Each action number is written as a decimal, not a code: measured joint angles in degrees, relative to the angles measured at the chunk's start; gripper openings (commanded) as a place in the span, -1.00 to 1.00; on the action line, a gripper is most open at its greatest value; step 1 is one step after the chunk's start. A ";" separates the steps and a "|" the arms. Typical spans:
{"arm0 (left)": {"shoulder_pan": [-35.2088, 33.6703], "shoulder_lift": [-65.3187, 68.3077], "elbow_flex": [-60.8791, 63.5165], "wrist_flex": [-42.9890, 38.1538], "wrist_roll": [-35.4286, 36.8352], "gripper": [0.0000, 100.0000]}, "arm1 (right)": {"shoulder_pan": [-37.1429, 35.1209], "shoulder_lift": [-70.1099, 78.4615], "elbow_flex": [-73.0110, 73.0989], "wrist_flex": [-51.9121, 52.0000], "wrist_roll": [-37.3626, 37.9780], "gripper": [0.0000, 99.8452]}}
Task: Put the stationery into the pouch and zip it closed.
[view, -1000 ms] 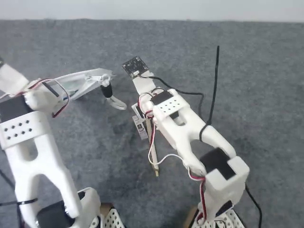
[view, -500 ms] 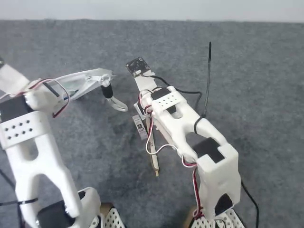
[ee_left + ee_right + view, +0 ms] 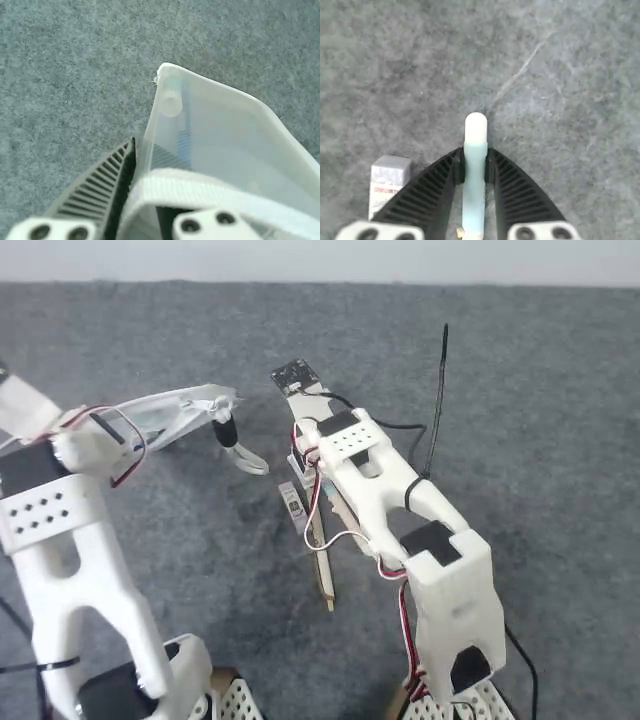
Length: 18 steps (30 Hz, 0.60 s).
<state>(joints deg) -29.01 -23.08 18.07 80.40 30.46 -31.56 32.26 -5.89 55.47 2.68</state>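
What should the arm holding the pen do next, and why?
Probably lift the pen and carry it toward the pouch. The right gripper has its jaws closed on the pen, so the grasp looks done, and the pouch is held up nearby.

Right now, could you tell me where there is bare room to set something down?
Bare carpet lies right of the black cable and along the far edge beyond the pouch. The middle is crowded: the eraser and wooden pencil lie there beneath the right arm.
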 measured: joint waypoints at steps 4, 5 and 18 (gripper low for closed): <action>0.00 0.00 0.00 0.00 0.00 -0.98 | 0.00 0.35 -1.67 3.69 0.00 -0.99; 0.00 0.00 0.00 0.00 0.00 -0.98 | 0.00 0.35 -1.67 3.96 0.00 -0.98; 0.00 0.00 0.00 0.00 0.00 -0.98 | 0.88 0.00 -1.76 8.18 0.00 -0.99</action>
<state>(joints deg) -29.01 -23.08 18.07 80.40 30.46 -30.68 32.26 -7.65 63.65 2.68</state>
